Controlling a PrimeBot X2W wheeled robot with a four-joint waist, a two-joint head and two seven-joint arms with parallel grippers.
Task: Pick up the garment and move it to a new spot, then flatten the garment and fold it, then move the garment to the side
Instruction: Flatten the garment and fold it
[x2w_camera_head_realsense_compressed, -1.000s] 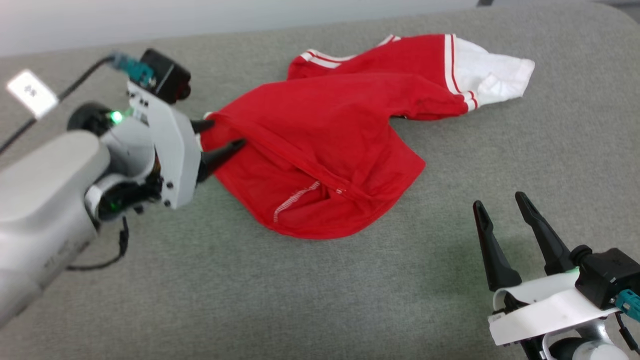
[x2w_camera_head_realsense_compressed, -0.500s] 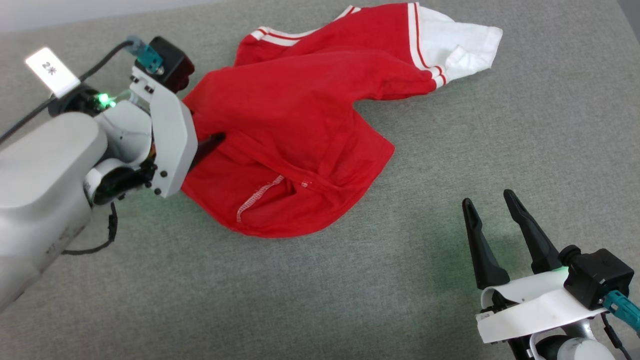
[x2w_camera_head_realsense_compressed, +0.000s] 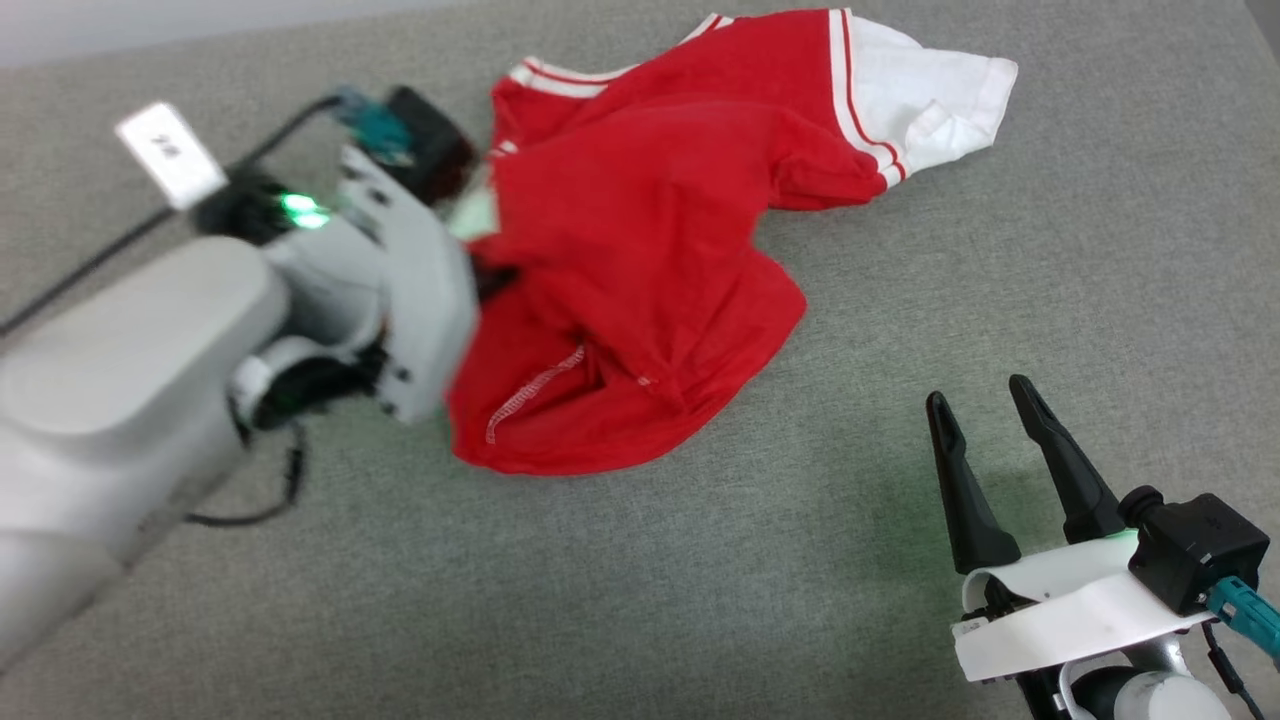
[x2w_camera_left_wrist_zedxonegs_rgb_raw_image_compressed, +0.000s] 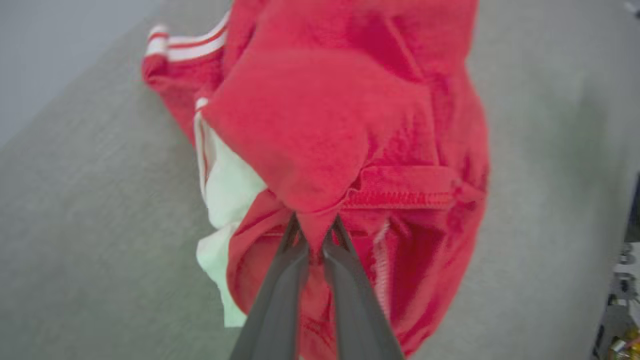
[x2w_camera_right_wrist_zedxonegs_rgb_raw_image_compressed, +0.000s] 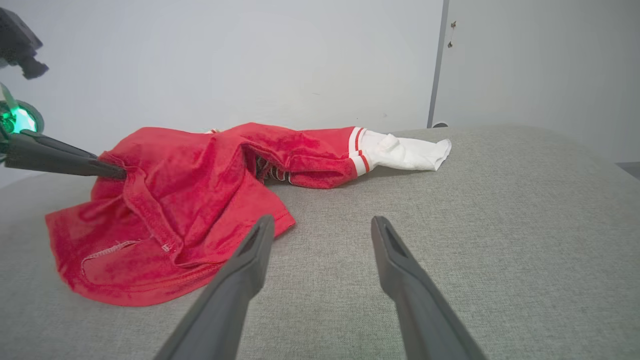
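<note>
The garment (x2w_camera_head_realsense_compressed: 660, 230), a red jersey with white sleeves and striped trim, lies crumpled on the grey cushioned surface. My left gripper (x2w_camera_head_realsense_compressed: 492, 278) is shut on a pinch of red fabric at the garment's left edge; in the left wrist view the two dark fingers (x2w_camera_left_wrist_zedxonegs_rgb_raw_image_compressed: 287, 280) meet on the cloth (x2w_camera_left_wrist_zedxonegs_rgb_raw_image_compressed: 320, 130), which bunches up beyond them. A white sleeve (x2w_camera_head_realsense_compressed: 930, 95) sticks out at the far right. My right gripper (x2w_camera_head_realsense_compressed: 985, 420) stands open at the lower right, well clear of the garment (x2w_camera_right_wrist_zedxonegs_rgb_raw_image_compressed: 200, 200), with nothing between its fingers (x2w_camera_right_wrist_zedxonegs_rgb_raw_image_compressed: 240, 280).
The grey fabric surface (x2w_camera_head_realsense_compressed: 700, 580) spreads wide around the garment. A pale wall (x2w_camera_right_wrist_zedxonegs_rgb_raw_image_compressed: 225, 60) rises behind the surface, with a vertical door edge (x2w_camera_right_wrist_zedxonegs_rgb_raw_image_compressed: 436, 65) to the right.
My left gripper has closed on the garment's left edge and pushed rightward, bunching the red fabric. The head view shifted between frames. The right gripper stays open in place.
</note>
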